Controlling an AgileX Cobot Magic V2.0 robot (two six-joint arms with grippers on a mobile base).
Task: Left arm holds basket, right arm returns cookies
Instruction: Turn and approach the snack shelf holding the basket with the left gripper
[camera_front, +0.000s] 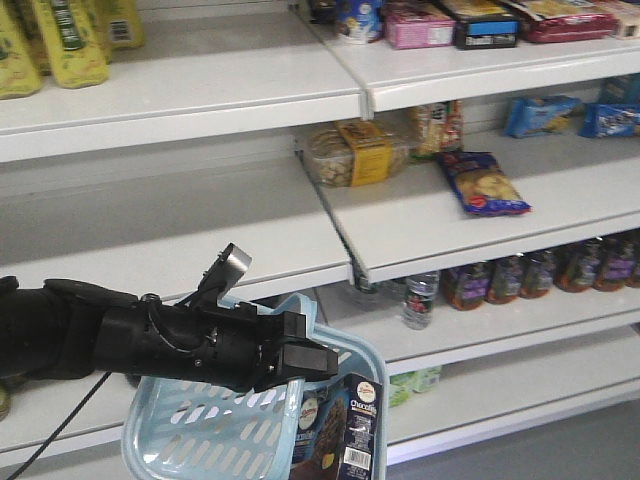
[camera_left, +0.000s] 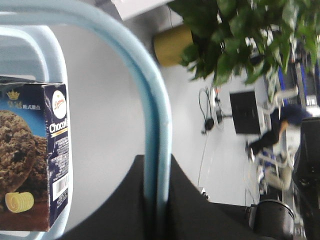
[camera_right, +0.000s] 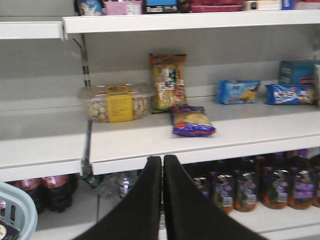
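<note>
Cookies (camera_front: 340, 430), a dark navy "Choco" box, stand upright in the near right corner of the light blue basket (camera_front: 210, 430), leaning on its wall with the top end about level with the rim. On the left, the left arm (camera_front: 120, 340) reaches in, and its pincer (camera_left: 155, 165) is clamped round the basket's thin handle (camera_left: 150, 115), carrying the basket in front of the shelves. The box looks like thin printed carton: probably light, stiff along its edges, glossy enough to slide, and easy to dent if squeezed on the broad picture face. The upper end, taken across the two narrow sides, seems the safest hold, since the lower part sits behind the slotted wall. Further right, the right pincer (camera_right: 162, 170) hangs before the middle shelf (camera_right: 150, 140), its fingers drawn almost together with nothing between them. It would need to spread before reaching down for the box.
</note>
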